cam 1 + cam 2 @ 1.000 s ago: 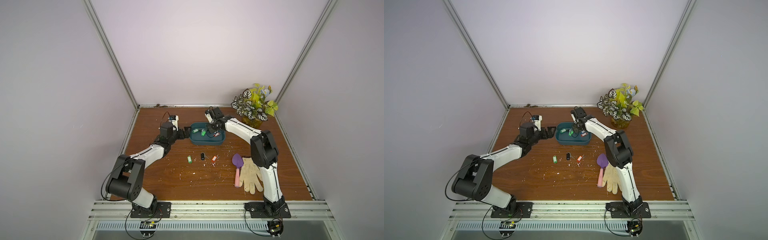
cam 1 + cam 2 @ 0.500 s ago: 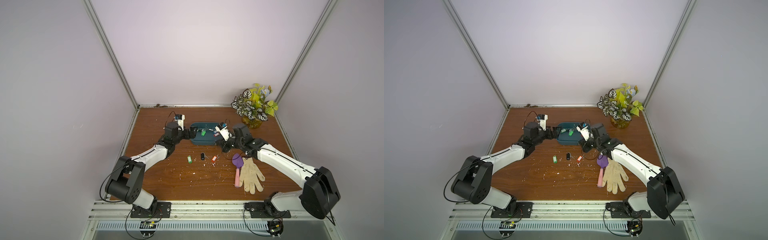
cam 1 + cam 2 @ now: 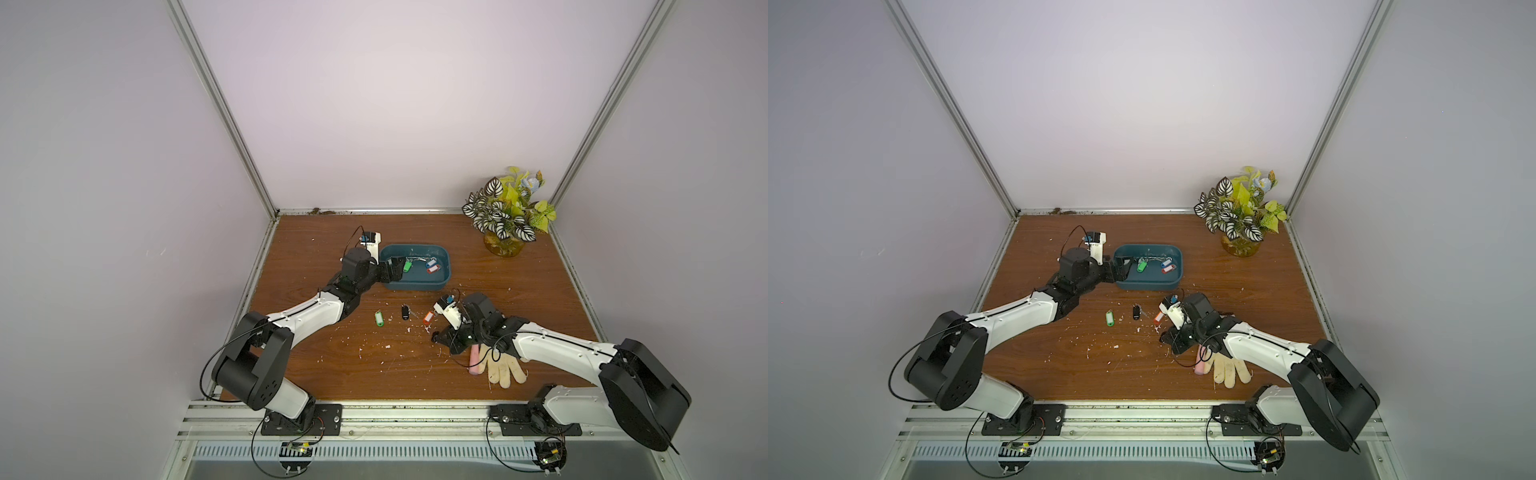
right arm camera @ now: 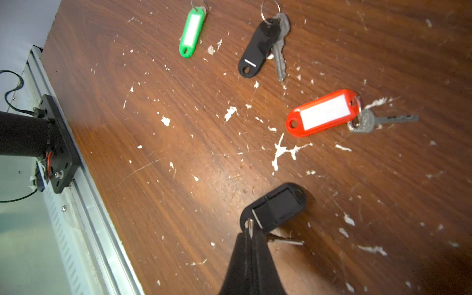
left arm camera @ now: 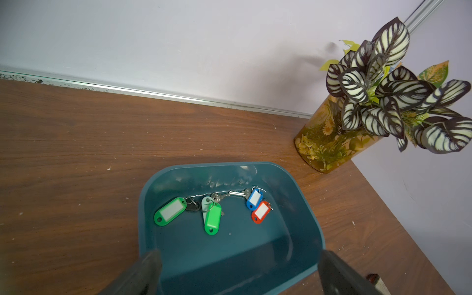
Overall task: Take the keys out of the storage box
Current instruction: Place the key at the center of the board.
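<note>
Teal box (image 3: 415, 286) by the desk's (image 3: 332, 361) far edge: we count some five keys (image 5: 212, 219) inside, three out mid-desk, black key (image 4: 275, 207) pinched in right gripper (image 4: 251, 237), left gripper (image 5: 238, 255) wide at the box's end.

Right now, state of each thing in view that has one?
Box: upright, five tagged keys inside.
Left gripper: open, at the box end.
Right gripper: shut on held key.
Held key: pinched by its ring, low over table.
Green key, black key, red key: flat on table, outside box.
Glove: flat, partly under right arm.
Trowel: flat, mostly hidden.
Plant: upright.
</note>
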Controlling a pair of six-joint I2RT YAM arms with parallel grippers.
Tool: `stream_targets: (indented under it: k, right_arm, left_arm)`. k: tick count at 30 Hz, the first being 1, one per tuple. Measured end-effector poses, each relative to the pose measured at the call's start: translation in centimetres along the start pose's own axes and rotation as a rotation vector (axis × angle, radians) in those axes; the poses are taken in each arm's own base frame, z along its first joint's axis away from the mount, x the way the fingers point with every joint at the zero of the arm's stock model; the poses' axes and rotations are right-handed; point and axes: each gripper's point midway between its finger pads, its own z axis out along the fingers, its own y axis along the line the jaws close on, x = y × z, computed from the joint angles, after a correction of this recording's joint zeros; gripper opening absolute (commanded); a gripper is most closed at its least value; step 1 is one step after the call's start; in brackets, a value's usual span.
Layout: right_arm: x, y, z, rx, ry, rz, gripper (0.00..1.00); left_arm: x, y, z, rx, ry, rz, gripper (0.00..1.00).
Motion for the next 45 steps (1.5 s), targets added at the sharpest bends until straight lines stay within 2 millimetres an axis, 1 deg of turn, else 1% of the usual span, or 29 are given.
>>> stream_targets:
  k: [2, 4, 6, 9, 12, 13, 15, 16, 18, 22, 23, 24, 25, 26, 28, 31, 33, 35, 40, 42, 45]
  right_arm:
    - [0.4, -0.1, 0.6, -0.001, 0.018, 0.003, 0.04]
    - [0.6, -0.1, 1.1, -0.010, 0.028, 0.003, 0.10]
    - [0.4, 0.1, 1.3, -0.017, 0.025, -0.001, 0.12]
    - [0.9, 0.0, 1.8, -0.018, 0.044, -0.002, 0.21]
    - [1.4, -0.1, 1.9, -0.014, 0.067, -0.007, 0.29]
    - [1.6, -0.2, 1.8, -0.012, 0.074, -0.009, 0.33]
    - [1.3, -0.1, 1.4, -0.001, 0.070, -0.023, 0.49]
    - [0.8, -0.2, 0.8, 0.016, 0.050, -0.034, 0.56]
    - [-0.8, -0.1, -0.7, 0.054, -0.019, -0.058, 0.60]
    - [-6.1, 0.1, -5.3, 0.158, -0.258, -0.119, 0.69]
    - [-7.2, 0.2, -6.5, 0.179, -0.315, -0.128, 0.74]
    - [-8.3, 0.0, -7.8, 0.214, -0.379, -0.133, 0.82]
    - [-9.3, -0.2, -9.1, 0.241, -0.440, -0.137, 0.98]
    - [-10.0, -0.6, -10.1, 0.271, -0.489, -0.128, 0.99]
    - [-11.4, -1.4, -12.1, 0.324, -0.586, -0.115, 0.99]
    - [-12.1, -3.1, -13.5, 0.394, -0.654, -0.079, 1.00]
    - [-12.0, -4.2, -13.6, 0.427, -0.660, -0.058, 1.00]
    - [-11.9, -5.1, -13.3, 0.448, -0.650, -0.044, 1.00]
    - [-11.9, -6.4, -12.7, 0.474, -0.631, -0.024, 0.99]
    - [-12.0, -6.8, -12.5, 0.477, -0.630, -0.018, 1.00]
    - [-12.1, -7.5, -12.1, 0.484, -0.621, -0.008, 1.00]
  left_arm:
    - [0.2, 0.2, 0.1, -0.013, 0.012, -0.001, 0.99]
    - [0.2, 0.2, 0.5, -0.025, 0.023, 0.000, 0.99]
    - [-0.1, 0.1, 0.9, -0.035, 0.026, 0.003, 0.99]
    - [-0.2, -0.2, 1.6, -0.062, 0.038, 0.016, 0.99]
    - [0.0, -0.9, 2.6, -0.102, 0.061, 0.051, 0.99]
    - [0.0, -1.2, 2.9, -0.115, 0.067, 0.065, 0.99]
    - [-0.2, -1.6, 3.4, -0.140, 0.070, 0.089, 0.99]
    - [-0.3, -1.8, 3.6, -0.153, 0.073, 0.098, 0.99]
    - [-0.5, -2.0, 3.9, -0.175, 0.076, 0.112, 0.99]
    - [-0.8, -2.5, 5.1, -0.220, 0.090, 0.144, 0.99]
    - [-0.8, -2.5, 5.5, -0.231, 0.094, 0.150, 0.99]
    - [-0.7, -2.5, 6.0, -0.242, 0.104, 0.159, 0.99]
    - [-0.7, -2.7, 6.5, -0.252, 0.113, 0.167, 0.99]
    - [-0.6, -2.7, 7.1, -0.262, 0.123, 0.173, 0.99]
    - [-0.3, -2.7, 8.4, -0.291, 0.149, 0.186, 0.99]
    - [0.2, -2.0, 10.6, -0.358, 0.200, 0.185, 0.93]
    - [0.6, -1.6, 11.9, -0.396, 0.229, 0.179, 0.90]
    - [1.3, -1.0, 12.6, -0.428, 0.258, 0.173, 0.88]
    - [4.3, 0.7, 12.7, -0.493, 0.349, 0.153, 0.84]
    - [5.1, 1.1, 13.0, -0.508, 0.370, 0.144, 0.80]
    - [6.0, 1.5, 13.8, -0.523, 0.391, 0.131, 0.70]
